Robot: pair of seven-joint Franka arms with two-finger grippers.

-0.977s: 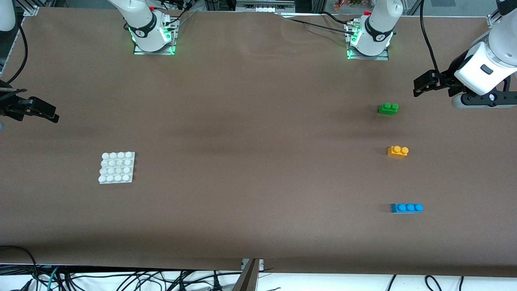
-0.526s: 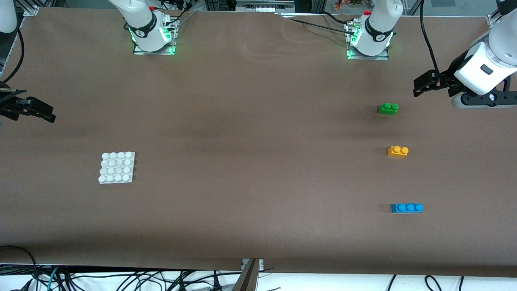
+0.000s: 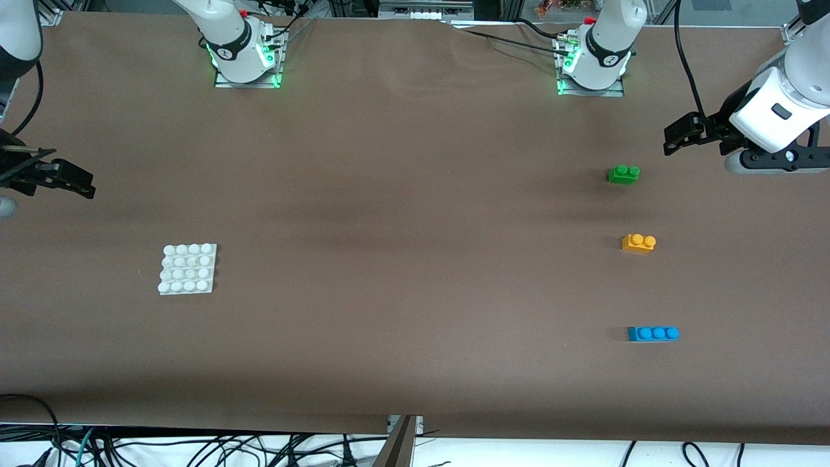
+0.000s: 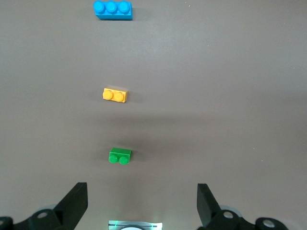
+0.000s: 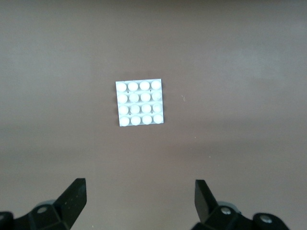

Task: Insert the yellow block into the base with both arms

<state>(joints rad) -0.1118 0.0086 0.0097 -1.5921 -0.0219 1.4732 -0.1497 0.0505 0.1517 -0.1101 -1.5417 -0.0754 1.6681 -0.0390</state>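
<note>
The yellow block point(image 3: 639, 242) lies on the table at the left arm's end, between a green brick and a blue brick; it also shows in the left wrist view point(image 4: 115, 95). The white studded base point(image 3: 188, 268) lies flat at the right arm's end and shows in the right wrist view point(image 5: 140, 102). My left gripper point(image 3: 676, 137) hangs open and empty over the table's edge at the left arm's end, its jaws wide apart in its wrist view point(image 4: 141, 189). My right gripper point(image 3: 72, 181) point(image 5: 138, 184) hangs open and empty over the table's edge at the right arm's end, apart from the base.
A green two-stud brick point(image 3: 623, 174) lies farther from the front camera than the yellow block. A blue three-stud brick point(image 3: 653, 333) lies nearer to that camera. The brown table cover point(image 3: 415, 259) spans the whole width. Cables hang along the near edge.
The right gripper has shifted slightly at the table's edge. The left gripper, the bricks and the base have not moved.
</note>
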